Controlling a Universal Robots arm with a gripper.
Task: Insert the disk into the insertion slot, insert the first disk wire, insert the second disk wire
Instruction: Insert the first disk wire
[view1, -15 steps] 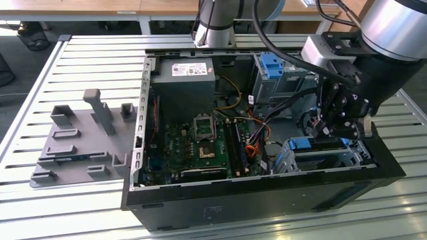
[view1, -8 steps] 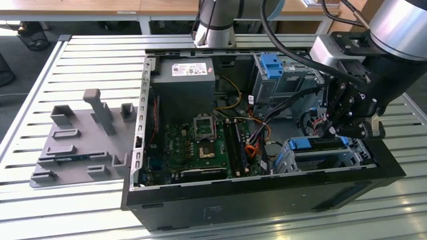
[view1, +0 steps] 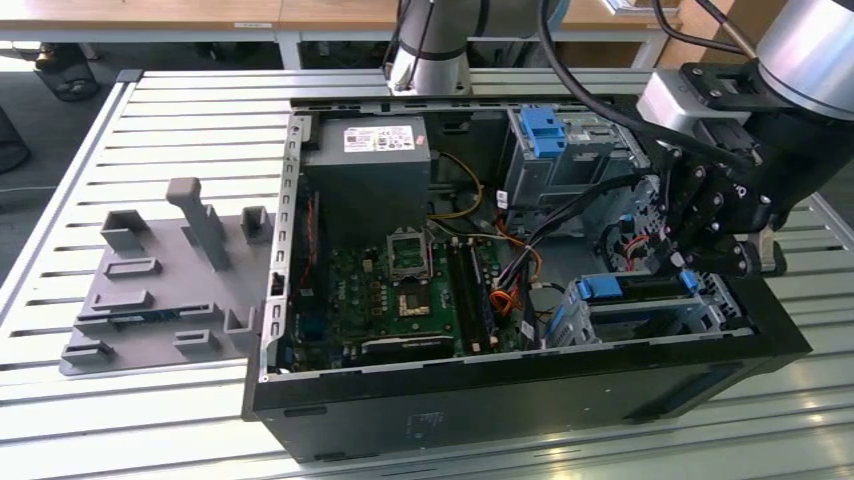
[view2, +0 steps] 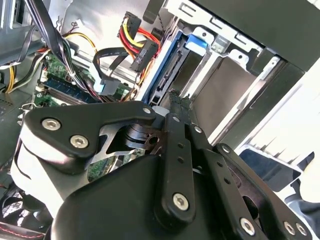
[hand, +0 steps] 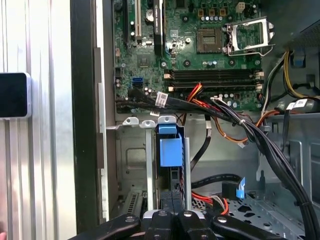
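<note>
The end effector (hand: 172, 199), clenched on nothing (fingertips together), is just behind the disk (hand: 169, 149), which stands edge-on in the slot (hand: 131, 160), long axis running straight ahead.

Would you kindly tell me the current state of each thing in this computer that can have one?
computer case: open, side panel off.
disk: in the insertion slot, blue carrier end outward.
insertion slot: occupied by the disk.
gripper: shut, fingertips at the disk's outer edge.
power wire connector: unplugged, hanging loose.
processor socket: bare, no cooler on it.
</note>
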